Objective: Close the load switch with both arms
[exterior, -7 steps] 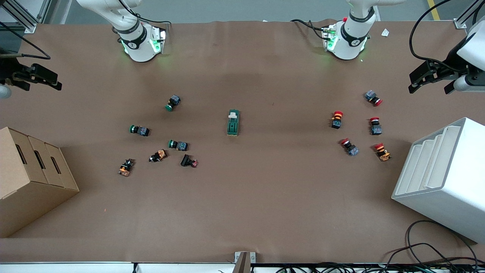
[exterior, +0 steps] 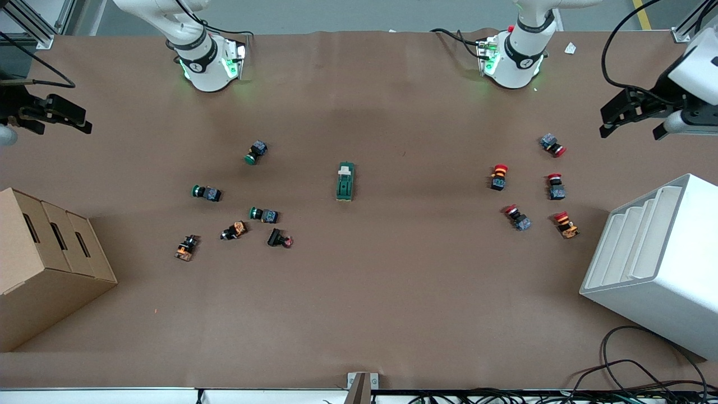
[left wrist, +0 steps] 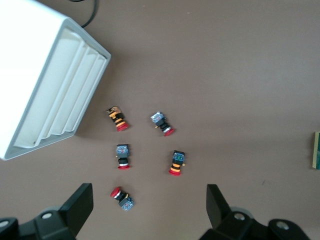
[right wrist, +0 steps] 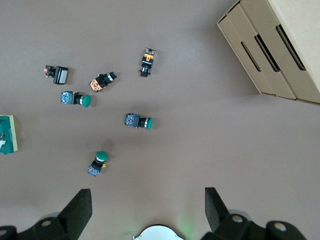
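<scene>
The load switch (exterior: 345, 181) is a dark-green block with a white lever piece and lies in the middle of the table. Its edge shows in the left wrist view (left wrist: 317, 150) and in the right wrist view (right wrist: 7, 134). My left gripper (exterior: 629, 132) is open and empty, up in the air over the left arm's end of the table, above a red-capped push button (left wrist: 122, 197). Its fingers (left wrist: 80, 205) stand wide apart. My right gripper (exterior: 84, 123) is open and empty, high over the right arm's end of the table, with its fingers (right wrist: 80, 207) wide apart.
Several green- and orange-marked push buttons (exterior: 263, 214) lie toward the right arm's end. Several red-capped push buttons (exterior: 555, 186) lie toward the left arm's end. A cardboard box (exterior: 45, 264) and a white slotted rack (exterior: 656, 264) stand at the table's two ends.
My left gripper has shifted slightly toward the middle of the table. The right arm and the load switch have not moved.
</scene>
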Controlling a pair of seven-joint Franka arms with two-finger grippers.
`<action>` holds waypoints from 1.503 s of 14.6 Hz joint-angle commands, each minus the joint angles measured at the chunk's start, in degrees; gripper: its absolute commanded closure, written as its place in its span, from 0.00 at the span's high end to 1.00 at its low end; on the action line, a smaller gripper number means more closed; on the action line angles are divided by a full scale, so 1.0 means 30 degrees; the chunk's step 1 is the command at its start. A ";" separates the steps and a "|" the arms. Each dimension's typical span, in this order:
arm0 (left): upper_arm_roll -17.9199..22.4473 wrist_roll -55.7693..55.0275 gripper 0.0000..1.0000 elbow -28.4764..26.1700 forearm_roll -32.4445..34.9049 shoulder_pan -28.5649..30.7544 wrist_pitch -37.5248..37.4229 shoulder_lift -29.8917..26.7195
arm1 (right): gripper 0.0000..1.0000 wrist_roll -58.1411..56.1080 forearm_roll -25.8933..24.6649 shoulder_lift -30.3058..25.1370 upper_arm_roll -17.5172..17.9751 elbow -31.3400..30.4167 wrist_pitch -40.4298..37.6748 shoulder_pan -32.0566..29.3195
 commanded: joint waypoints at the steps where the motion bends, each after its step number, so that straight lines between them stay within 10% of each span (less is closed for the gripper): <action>1: -0.1989 -0.1703 1.00 0.0666 0.0210 -0.0318 0.0086 0.1168 | 1.00 0.0002 0.0158 -0.0391 -0.0061 0.0153 -0.0114 0.0109; 8: -0.7503 -1.2009 1.00 0.0170 0.1493 -0.1513 0.3687 0.4682 | 1.00 -0.0026 -0.0134 0.0341 -0.0120 0.0624 0.0030 -0.0037; 22: -0.7565 -3.1614 1.00 -0.0213 1.5110 -1.1301 0.9287 1.2387 | 1.00 -0.0028 0.0039 0.4149 -0.0121 0.1503 0.0704 -0.0214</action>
